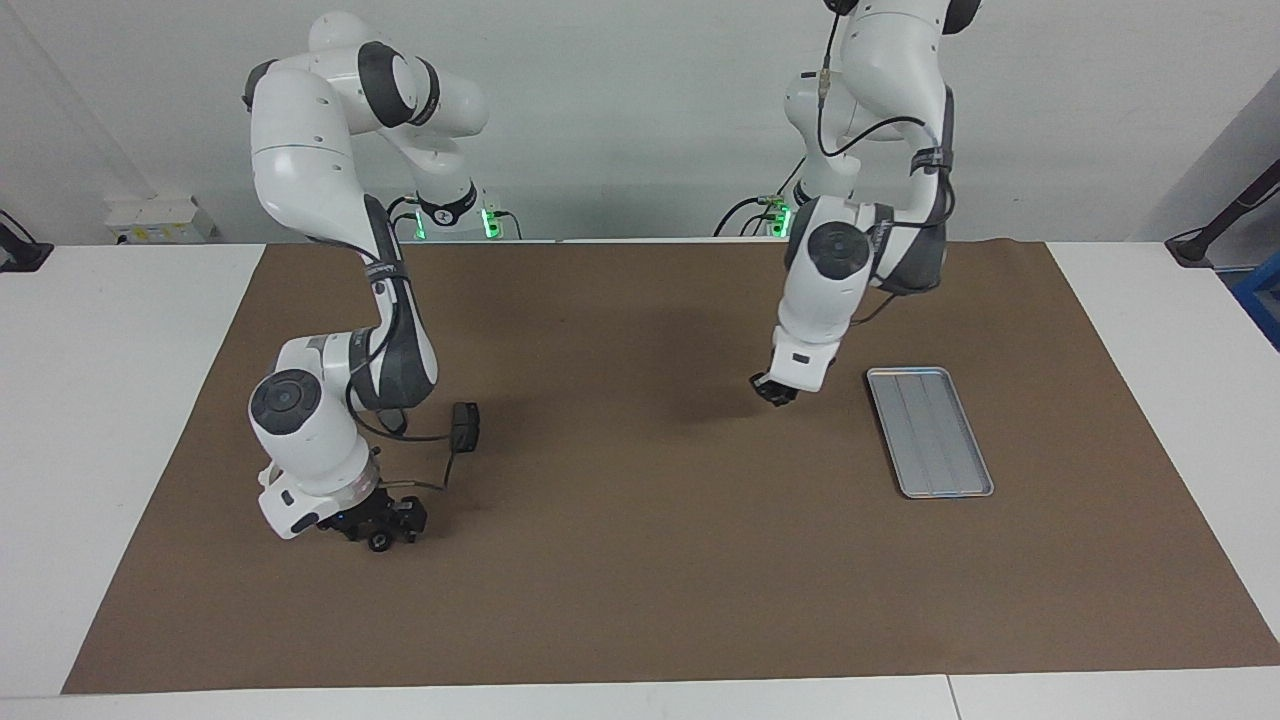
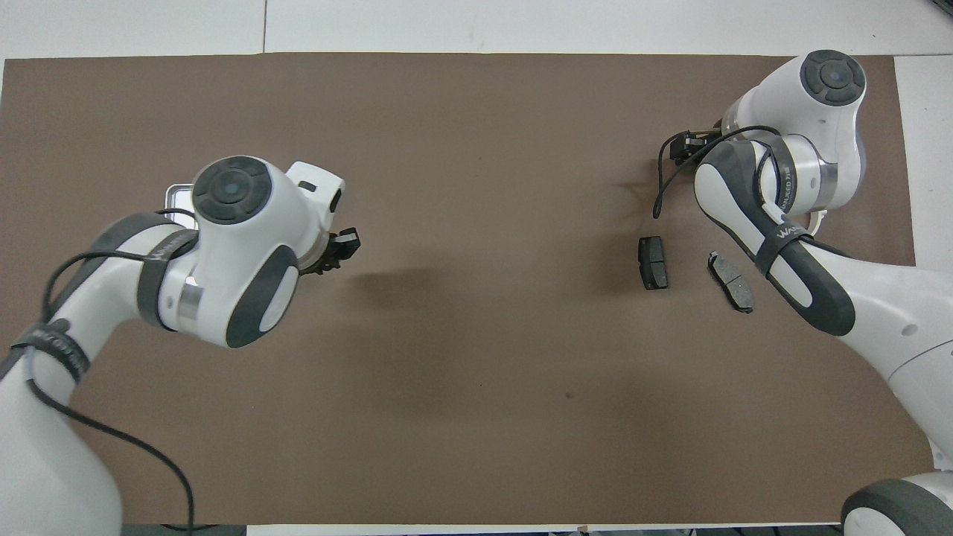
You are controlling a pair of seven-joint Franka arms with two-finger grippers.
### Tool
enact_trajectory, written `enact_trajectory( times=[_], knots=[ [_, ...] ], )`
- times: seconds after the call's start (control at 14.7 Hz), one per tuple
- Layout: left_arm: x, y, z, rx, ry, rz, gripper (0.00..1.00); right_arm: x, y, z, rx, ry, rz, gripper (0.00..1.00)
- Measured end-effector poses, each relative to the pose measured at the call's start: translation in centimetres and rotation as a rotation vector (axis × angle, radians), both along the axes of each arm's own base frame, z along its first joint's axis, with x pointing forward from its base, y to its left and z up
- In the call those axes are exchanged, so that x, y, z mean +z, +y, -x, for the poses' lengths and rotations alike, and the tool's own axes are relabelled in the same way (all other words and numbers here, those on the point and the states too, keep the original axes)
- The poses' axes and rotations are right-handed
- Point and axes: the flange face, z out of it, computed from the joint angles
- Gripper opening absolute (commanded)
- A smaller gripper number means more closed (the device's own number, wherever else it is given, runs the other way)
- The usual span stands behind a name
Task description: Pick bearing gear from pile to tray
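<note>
One tray (image 1: pixel 930 432), two brake pads (image 2: pixel 653 262), left hand (image 1: pixel 775 392) clenched, right hand (image 1: pixel 385 527) grasping small black round piece (image 1: pixel 380 542).

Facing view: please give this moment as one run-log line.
left pincer: shut, up over mat beside tray | right pincer: low near brake pads

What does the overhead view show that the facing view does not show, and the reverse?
Only the overhead view: two dark brake pads in full on the mat toward the right arm's end; in the facing view the right arm partly hides one. Only the facing view: the whole tray, mostly covered by the left arm from above, and a small black round piece at the right gripper, low over the mat. Both: the brown mat and the left gripper, raised over the mat beside the tray.
</note>
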Motion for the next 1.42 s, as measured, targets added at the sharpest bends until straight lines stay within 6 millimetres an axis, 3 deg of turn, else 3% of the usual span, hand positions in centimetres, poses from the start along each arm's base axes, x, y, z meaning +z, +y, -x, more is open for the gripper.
enact_trajectory(
  times=[0.2,0.34,0.41,0.54,0.68,0.95,1.22,1.29,1.42],
  knots=[
    [0.3,8.9,0.1,-0.127,0.021,0.008,0.0,0.1,0.0,-0.1,0.003,-0.006,0.004,0.76],
    [-0.5,14.2,-0.1,-0.232,0.044,0.022,0.0,0.1,-0.1,-0.1,0.007,-0.007,0.01,0.64],
    [-1.0,16.4,0.0,-0.279,0.055,0.03,0.0,0.1,-0.1,-0.1,0.008,-0.008,0.011,0.55],
    [-2.2,19.4,0.5,-0.34,0.061,0.041,0.0,0.2,0.0,-0.1,0.008,-0.011,0.01,0.25],
    [-3.3,19.9,0.7,-0.387,0.058,0.047,0.0,0.4,0.1,-0.2,0.011,-0.015,0.008,0.0],
    [-5.4,20.2,1.0,-0.394,0.041,0.054,0.0,0.5,0.2,-0.2,0.012,-0.016,0.007,0.0],
    [-6.2,19.9,0.9,-0.385,0.036,0.07,0.0,0.8,0.0,0.0,0.016,0.015,0.017,0.0],
    [-6.3,19.8,0.9,-0.381,0.034,0.077,0.0,1.7,-0.1,0.2,0.031,0.047,0.026,0.0],
    [-6.6,19.7,0.9,-0.38,0.027,0.079,0.03,6.6,1.1,1.0,0.06,0.121,0.049,0.0]
  ],
)
